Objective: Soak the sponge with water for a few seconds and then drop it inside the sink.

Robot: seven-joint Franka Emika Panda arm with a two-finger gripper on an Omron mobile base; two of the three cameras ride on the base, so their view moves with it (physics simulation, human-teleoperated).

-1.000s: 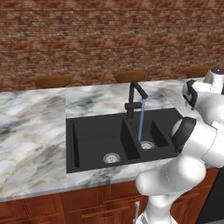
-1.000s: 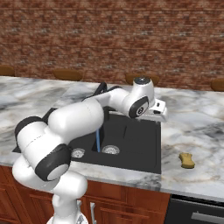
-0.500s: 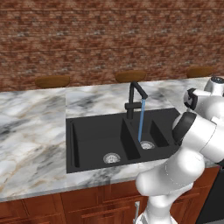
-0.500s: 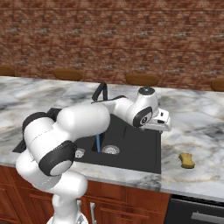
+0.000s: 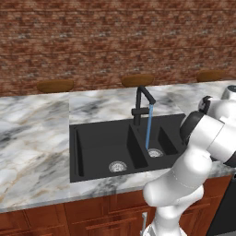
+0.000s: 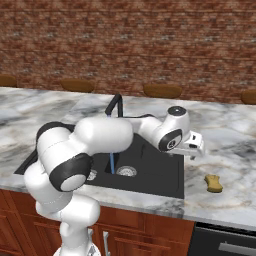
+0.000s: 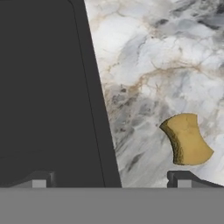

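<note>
The yellow sponge lies on the marble counter to the right of the black double-basin sink. My gripper hangs open above the sink's right edge, up and to the left of the sponge, with nothing between its fingers. In the hand view the sponge sits just ahead of the right fingertip. A thin blue stream of water runs from the black faucet into the narrower basin, onto its drain.
Marble counter spreads to both sides of the sink, with a brick wall behind it. Brown stool tops line the counter's far edge. My own arm reaches across the sink.
The gripper has swung to the right and downward, from over the sink's back right part toward its right edge, nearer the sponge. It stays open. The water keeps running.
</note>
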